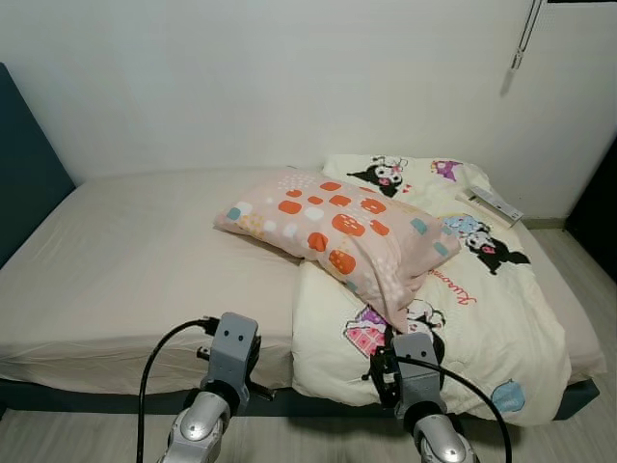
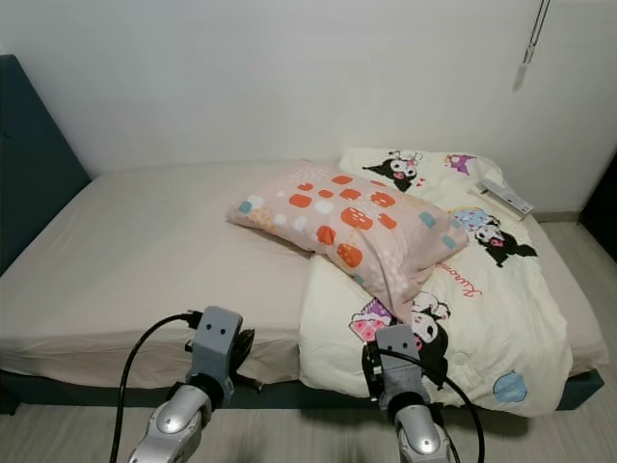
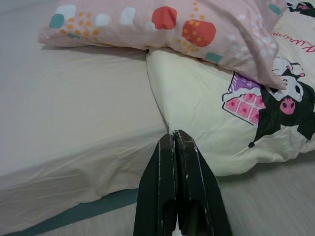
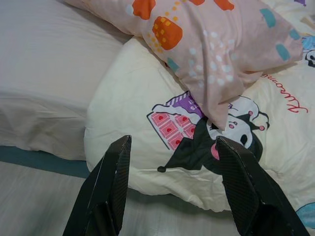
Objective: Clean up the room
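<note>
Bed (image 1: 145, 260) filled most of the scene, its beige sheet bare on the robot's left half, a dark blue headboard (image 1: 24, 164) at its far left end. Over the bed's right half lay a cream cartoon-print quilt (image 1: 482, 309), folded, its near edge hanging over the bed's front. A pink pillow (image 1: 337, 227) with orange spots rested partly on the quilt and partly on the sheet. A small white remote (image 1: 492, 201) lay on the quilt's far side. The right gripper (image 4: 170, 182) hovered before the bed's front edge, fingers spread wide, quilt just beyond them and apart. The left gripper (image 3: 174, 142) had its fingers pressed together, near the sheet's front edge, just beside the quilt's corner.
</note>
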